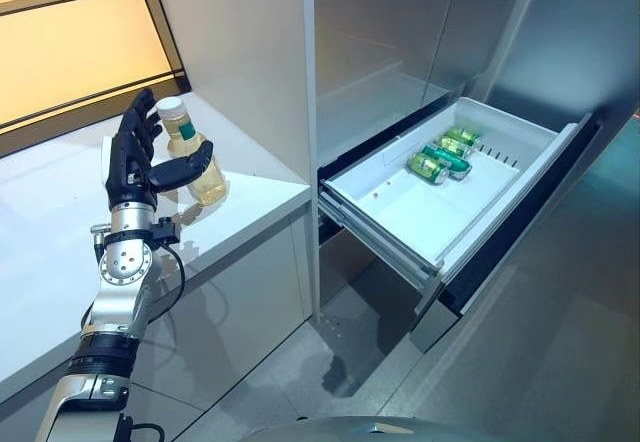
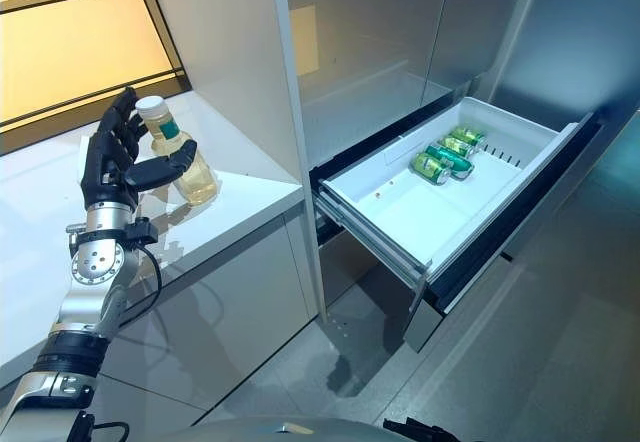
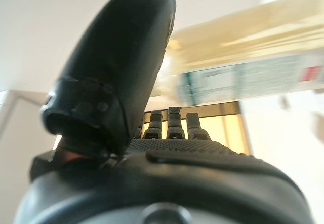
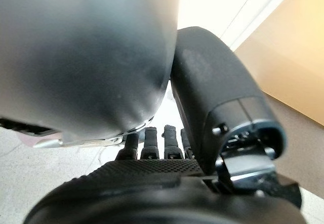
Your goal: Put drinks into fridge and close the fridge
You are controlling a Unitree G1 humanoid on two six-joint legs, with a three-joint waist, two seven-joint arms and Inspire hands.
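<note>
At about nine o'clock in the head views, the left hand [image 1: 140,167] is raised over the white counter [image 1: 60,252], fingers extended behind a bottle of yellow drink [image 1: 196,167] with a white cap, thumb reaching across its front; it is open and not gripping the bottle. The bottle's base sits at the counter surface. At about two o'clock, the fridge drawer [image 1: 400,217] stands pulled out, with four green cans [image 1: 443,155] lying side by side near its far end. The right hand [image 4: 217,112] shows only in its own wrist view, fingers relaxed, holding nothing.
</note>
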